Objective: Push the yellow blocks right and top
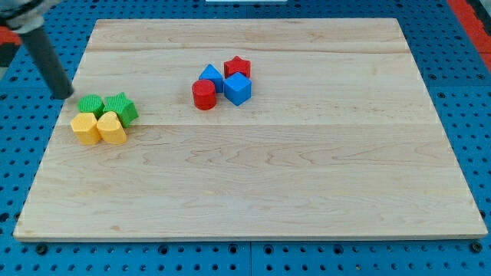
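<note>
Two yellow blocks lie side by side near the board's left edge: a yellow hexagonal block (pixel 85 128) and a yellow heart-like block (pixel 112 127). They touch two green blocks just above them, a green round block (pixel 91 105) and a green star block (pixel 121 106). My tip (pixel 64 94) is at the end of the dark rod at the view's upper left, just left of the green round block and above the yellow hexagonal block, apart from both.
A cluster sits at the upper middle of the wooden board (pixel 307 184): a red cylinder (pixel 204 94), a blue triangular block (pixel 210 77), a red star block (pixel 237 67) and a blue cube (pixel 238 89). Blue pegboard surrounds the board.
</note>
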